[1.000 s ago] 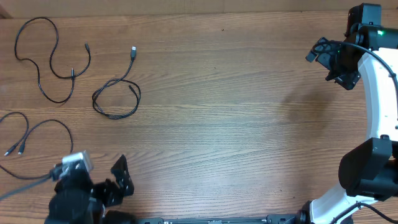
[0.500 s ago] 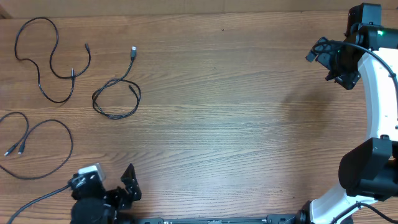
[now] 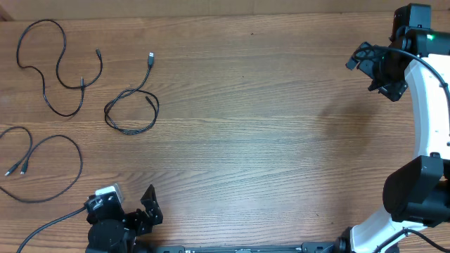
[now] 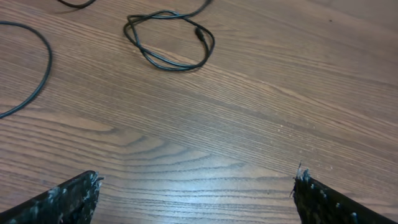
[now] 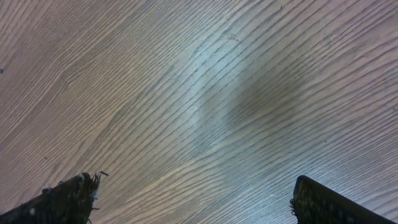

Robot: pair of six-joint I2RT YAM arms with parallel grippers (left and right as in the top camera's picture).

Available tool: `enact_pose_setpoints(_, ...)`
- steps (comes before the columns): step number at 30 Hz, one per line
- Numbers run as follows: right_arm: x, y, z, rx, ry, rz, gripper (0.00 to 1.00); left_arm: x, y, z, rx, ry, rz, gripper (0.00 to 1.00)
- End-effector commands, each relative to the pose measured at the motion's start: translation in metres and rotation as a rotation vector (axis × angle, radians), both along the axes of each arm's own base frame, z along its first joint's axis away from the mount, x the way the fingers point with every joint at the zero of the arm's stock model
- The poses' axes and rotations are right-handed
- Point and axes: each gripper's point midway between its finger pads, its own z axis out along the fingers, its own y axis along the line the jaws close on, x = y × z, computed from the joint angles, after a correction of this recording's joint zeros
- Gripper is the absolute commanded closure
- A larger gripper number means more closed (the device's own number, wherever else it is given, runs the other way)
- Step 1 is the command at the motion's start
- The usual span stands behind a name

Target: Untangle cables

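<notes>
Three thin black cables lie apart on the left of the wooden table (image 3: 267, 140). One winds in the far left corner (image 3: 81, 84). Another is a small coil (image 3: 130, 131) with its plug pointing away. The third curves along the left edge (image 3: 80, 160). My left gripper (image 3: 140, 211) sits at the near edge, well short of them, open and holding nothing. Its wrist view shows the coil (image 4: 177, 67) ahead and an arc of the third cable (image 4: 49, 59) at left, beyond the left gripper (image 4: 196, 186). My right gripper (image 3: 362, 74) hangs open at the far right over bare wood, as the right wrist view shows (image 5: 196, 193).
The right arm's white links (image 3: 429, 126) run down the right side to its base at the near right corner. A thicker black wire (image 3: 42, 232) trails from the left arm at the near left corner.
The left arm has pulled back toward the near edge and slightly to the right. The cables and the right arm have not moved.
</notes>
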Motion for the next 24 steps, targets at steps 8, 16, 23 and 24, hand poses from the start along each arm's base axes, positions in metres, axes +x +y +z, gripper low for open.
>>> enact_pose_setpoints(8, 0.001, -0.002, 0.008, -0.011, -0.023, -0.002, 0.0, 0.0, 0.009, 0.001, -0.005, -0.017, 0.066, 0.01)
enact_pose_setpoints(16, 0.001, -0.002, 0.008, -0.011, -0.023, -0.002, 0.0, 0.038, -0.005, 0.05, 0.039, -0.282, -0.034, 0.0)
enact_pose_setpoints(23, 0.001, -0.002, 0.008, -0.011, -0.023, -0.002, 0.0, 0.069, -0.026, 0.046, 0.261, -0.418, -0.225, 0.01)
enact_pose_setpoints(24, 0.0, -0.002, 0.008, -0.011, -0.023, -0.002, 0.0, 0.073, -0.029, 0.043, 0.276, -0.433, -0.245, 0.01)
